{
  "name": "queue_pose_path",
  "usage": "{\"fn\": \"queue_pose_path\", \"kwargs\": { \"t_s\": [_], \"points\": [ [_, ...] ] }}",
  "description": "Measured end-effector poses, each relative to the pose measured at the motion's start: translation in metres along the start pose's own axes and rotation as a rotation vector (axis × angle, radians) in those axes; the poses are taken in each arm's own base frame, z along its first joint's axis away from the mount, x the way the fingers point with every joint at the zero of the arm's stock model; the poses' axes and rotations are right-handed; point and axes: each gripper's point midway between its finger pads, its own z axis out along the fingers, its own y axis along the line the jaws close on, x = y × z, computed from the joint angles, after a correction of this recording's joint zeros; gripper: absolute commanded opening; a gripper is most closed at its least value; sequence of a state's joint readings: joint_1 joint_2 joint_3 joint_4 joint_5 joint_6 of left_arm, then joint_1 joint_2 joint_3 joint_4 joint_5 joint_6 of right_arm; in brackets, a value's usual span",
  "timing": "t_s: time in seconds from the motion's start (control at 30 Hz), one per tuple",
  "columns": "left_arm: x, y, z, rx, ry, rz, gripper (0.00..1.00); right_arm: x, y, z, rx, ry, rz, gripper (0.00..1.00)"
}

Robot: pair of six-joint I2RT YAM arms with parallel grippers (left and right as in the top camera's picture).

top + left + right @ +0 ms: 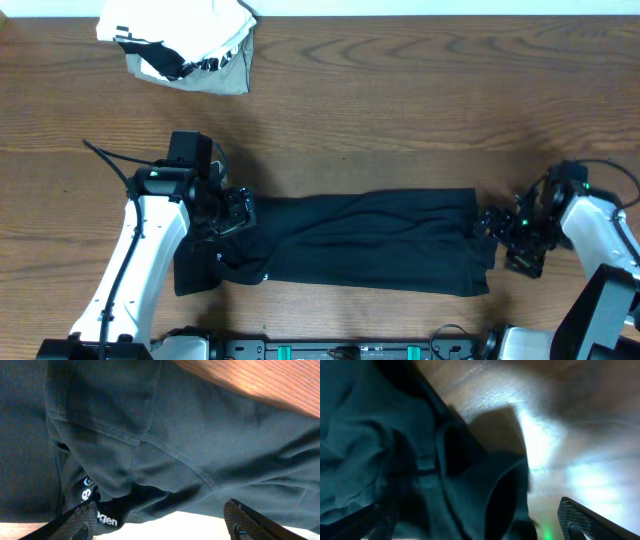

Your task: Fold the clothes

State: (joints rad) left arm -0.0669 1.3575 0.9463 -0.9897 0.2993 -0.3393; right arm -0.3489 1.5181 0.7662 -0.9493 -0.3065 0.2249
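Left gripper (232, 212), jaws apart, hangs over the left end of the black garment (370, 245). The right gripper (497, 225), jaws wide, is at its right end, and neither visibly pinches cloth. The garment lies lower middle of the overhead frame, long axis left to right, white logo (107, 521) end leftward. Probably the grasp before a fold — next, the right gripper must close on an edge.

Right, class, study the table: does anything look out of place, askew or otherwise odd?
The black garment lies rumpled, not flat, its end on the robot's left bunched and sticking out nearer than the rest. A crumpled white-and-grey bundle sits apart at the table's far edge. Nothing spilled or damaged.
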Motion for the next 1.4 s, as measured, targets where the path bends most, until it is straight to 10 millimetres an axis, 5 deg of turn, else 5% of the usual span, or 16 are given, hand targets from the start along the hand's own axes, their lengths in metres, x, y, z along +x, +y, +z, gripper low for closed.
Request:
{"fn": "queue_pose_path", "kwargs": {
  "t_s": [0.67,0.77,1.07,1.3,1.4],
  "points": [
    [0.000,0.000,0.000,0.000,0.000,0.000,0.83,0.009,0.028,0.013,-0.268,-0.029,-0.070,0.97],
    [0.000,0.000,0.000,0.000,0.000,0.000,0.84,0.010,0.030,0.015,-0.283,-0.027,-0.083,0.75],
    [0.000,0.000,0.000,0.000,-0.001,0.000,0.84,0.016,0.036,0.020,-0.338,-0.007,-0.082,0.67],
    [0.000,0.000,0.000,0.000,0.000,0.000,0.84,0.014,0.043,0.026,-0.330,-0.013,-0.098,0.05],
    [0.000,0.000,0.000,0.000,-0.001,0.000,0.84,0.008,0.047,0.027,-0.337,-0.036,-0.094,0.01]
  ]
}}
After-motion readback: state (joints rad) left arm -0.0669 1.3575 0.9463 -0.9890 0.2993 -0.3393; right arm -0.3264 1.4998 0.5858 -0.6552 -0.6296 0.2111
